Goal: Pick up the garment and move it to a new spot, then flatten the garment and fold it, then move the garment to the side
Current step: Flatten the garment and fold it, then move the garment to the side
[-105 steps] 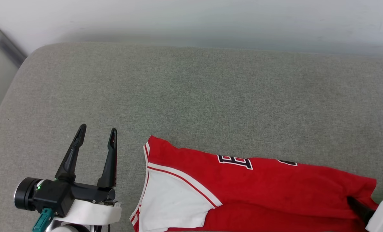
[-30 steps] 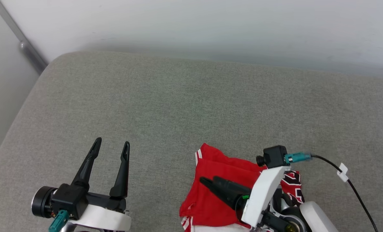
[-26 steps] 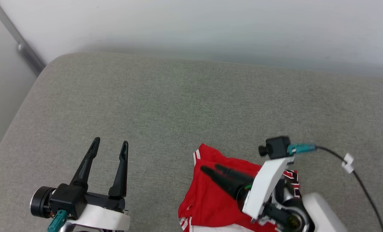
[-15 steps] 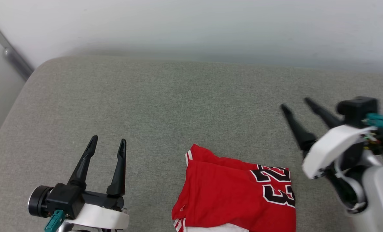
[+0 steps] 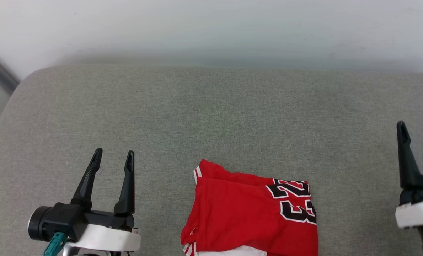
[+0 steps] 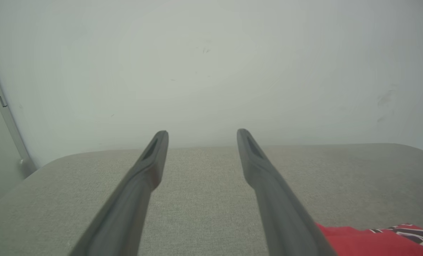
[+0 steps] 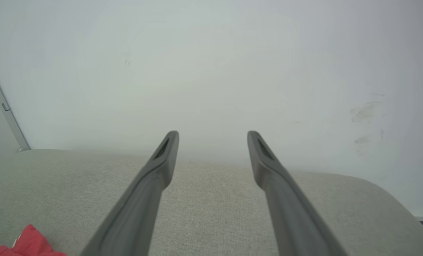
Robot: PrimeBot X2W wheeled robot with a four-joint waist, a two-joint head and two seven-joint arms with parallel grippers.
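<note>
Two open, empty grippers are seen in the head view, flanking the garment [image 5: 254, 209], a folded red jersey T-shirt with black, white-outlined numerals, laid on a grey upholstered surface [image 5: 211, 113]. The left gripper [image 5: 113, 153] is held left of the garment, nearer than the right gripper [image 5: 418, 123] on its right. Neither touches it. The garment's long axis is judged near-to-far.

In the left wrist view, the left gripper [image 6: 202, 132] is pointed past the garment's [image 6: 357, 241] left side, fingers parted.

In the right wrist view, the right gripper [image 7: 213, 133] is likewise spread, right of the garment's [image 7: 30, 241] corner. No obstruction is seen beside the garment. A white wall [image 7: 211, 71] is set well beyond it.
</note>
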